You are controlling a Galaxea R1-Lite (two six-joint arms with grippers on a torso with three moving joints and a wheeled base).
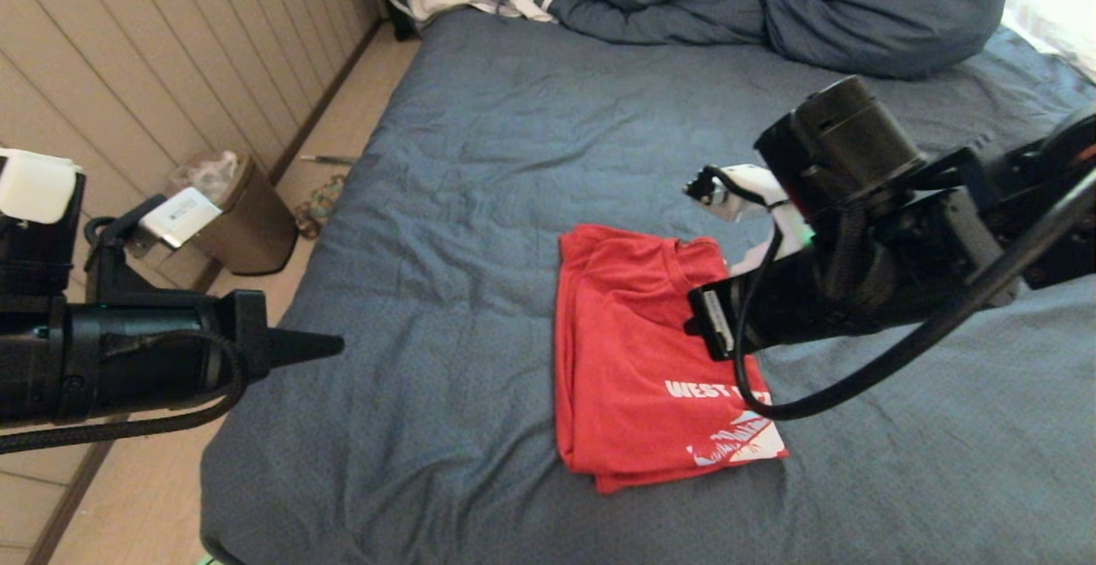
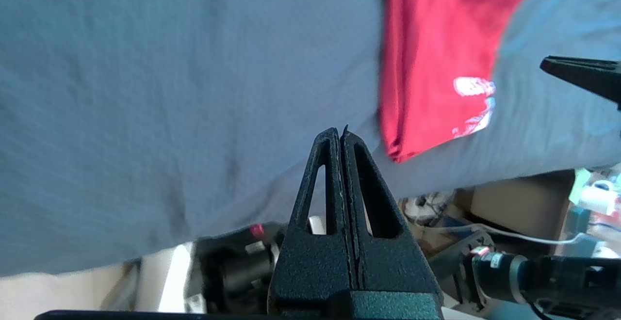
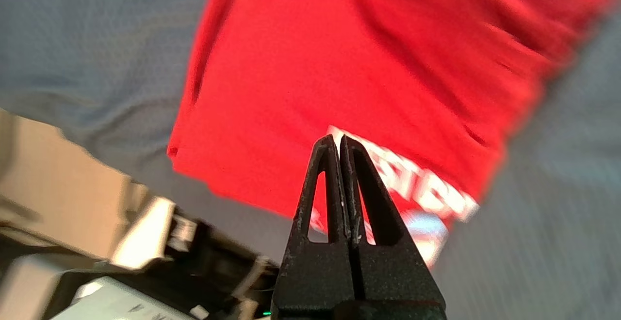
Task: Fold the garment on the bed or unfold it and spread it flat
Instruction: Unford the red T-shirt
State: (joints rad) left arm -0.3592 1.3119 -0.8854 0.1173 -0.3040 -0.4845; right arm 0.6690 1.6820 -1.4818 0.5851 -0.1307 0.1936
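On the bed lies one folded garment; two empty hands, left hand and right hand, are pinched closed.

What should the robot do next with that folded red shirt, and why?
Probably open the right gripper and lower it to the garment. The shirt lies folded on the bed, both grippers are shut and empty, and the left gripper is farther off.

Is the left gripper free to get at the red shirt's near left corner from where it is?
Probably yes: only bare sheet of the bed lies between the shut left gripper and the shirt.
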